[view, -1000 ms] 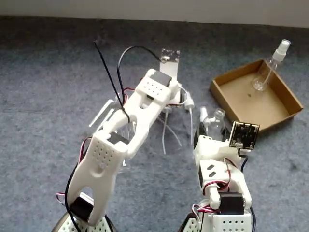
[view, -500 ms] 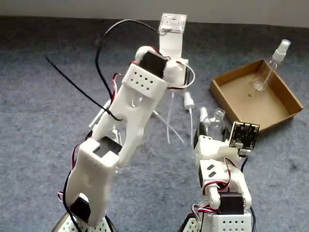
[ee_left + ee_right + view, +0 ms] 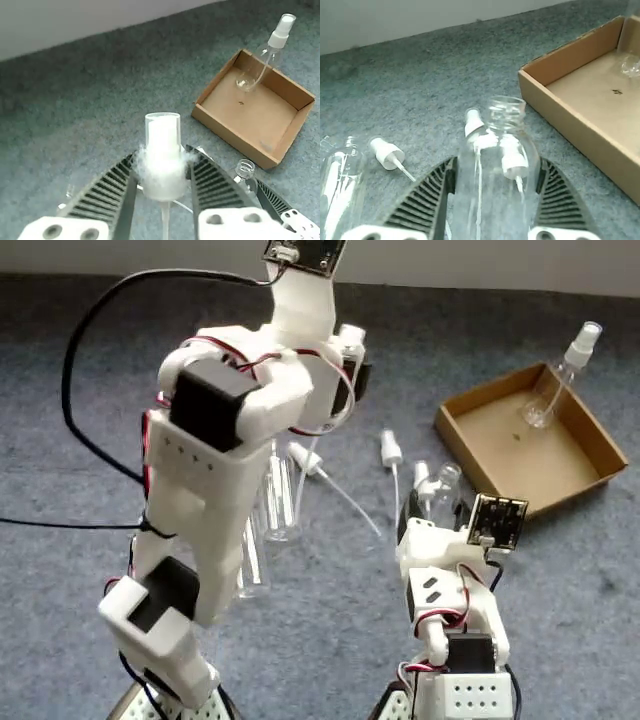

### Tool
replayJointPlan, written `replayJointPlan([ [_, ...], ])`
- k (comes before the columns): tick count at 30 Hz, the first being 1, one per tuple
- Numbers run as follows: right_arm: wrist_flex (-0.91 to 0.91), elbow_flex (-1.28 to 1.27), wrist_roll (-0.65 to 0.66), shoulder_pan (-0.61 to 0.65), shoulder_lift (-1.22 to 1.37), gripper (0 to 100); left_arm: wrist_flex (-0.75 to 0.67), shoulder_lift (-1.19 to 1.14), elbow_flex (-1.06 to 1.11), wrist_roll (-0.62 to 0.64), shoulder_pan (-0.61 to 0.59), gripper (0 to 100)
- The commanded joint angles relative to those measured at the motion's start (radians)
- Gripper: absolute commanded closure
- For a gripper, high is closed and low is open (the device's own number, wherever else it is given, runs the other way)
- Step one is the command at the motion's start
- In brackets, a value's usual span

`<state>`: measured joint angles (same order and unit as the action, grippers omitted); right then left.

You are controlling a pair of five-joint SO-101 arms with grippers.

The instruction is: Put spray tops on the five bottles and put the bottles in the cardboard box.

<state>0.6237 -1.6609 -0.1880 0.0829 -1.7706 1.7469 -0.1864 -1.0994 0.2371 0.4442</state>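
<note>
My left gripper (image 3: 162, 166) is shut on a white spray top (image 3: 162, 150), held high above the carpet with its thin tube hanging down; in the high view this spray top (image 3: 349, 338) sits at the raised left gripper (image 3: 345, 358). My right gripper (image 3: 496, 175) is shut on an upright clear bottle (image 3: 495, 155) with an open neck, the same bottle (image 3: 447, 480) standing just left of the cardboard box (image 3: 470, 415). Inside the box leans one capped bottle (image 3: 562, 368). Loose spray tops (image 3: 391, 450) (image 3: 310, 460) lie on the carpet between the arms.
Uncapped clear bottles (image 3: 281, 502) (image 3: 337, 175) lie on the grey carpet under the left arm. Another spray top (image 3: 386, 152) lies near them. The box wall (image 3: 560, 107) stands close beside the held bottle. A pale wall edges the far side.
The left arm has risen from the carpet and swung up and back, carrying the spray top with it. The right arm and its bottle have stayed put.
</note>
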Motion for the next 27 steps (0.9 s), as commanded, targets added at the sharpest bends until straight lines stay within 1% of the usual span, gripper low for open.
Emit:
replayJointPlan([
  [1, -0.033, 0.012, -0.002, -0.002, -0.012, 85.7, 0.006, 0.177, 0.03, -0.068, -0.015, 96],
  [3, -0.033, 0.012, -0.002, 0.013, -0.012, 85.7, 0.006, 0.259, 0.127, -0.069, -0.008, 96],
  [9, -0.033, 0.013, -0.002, 0.137, -0.012, 85.7, 0.0, 0.53, 0.441, -0.074, -0.013, 96],
  [12, -0.033, 0.013, -0.002, 0.189, -0.012, 85.7, 0.0, 0.647, 0.562, -0.074, -0.013, 96],
  [15, -0.038, 0.013, 0.0, 0.213, -0.012, 85.7, -0.011, 0.75, 0.653, -0.074, -0.013, 96],
  [22, -0.154, 0.002, 0.0, 0.231, -0.012, 85.7, -0.17, 0.952, 0.944, -0.074, -0.005, 96],
  [24, -0.154, 0.002, 0.0, 0.251, -0.012, 85.7, -0.25, 1.009, 1.049, -0.074, -0.005, 96],
  [27, -0.154, 0.002, 0.0, 0.289, -0.012, 85.7, -0.422, 1.089, 1.224, -0.074, -0.005, 96],
])
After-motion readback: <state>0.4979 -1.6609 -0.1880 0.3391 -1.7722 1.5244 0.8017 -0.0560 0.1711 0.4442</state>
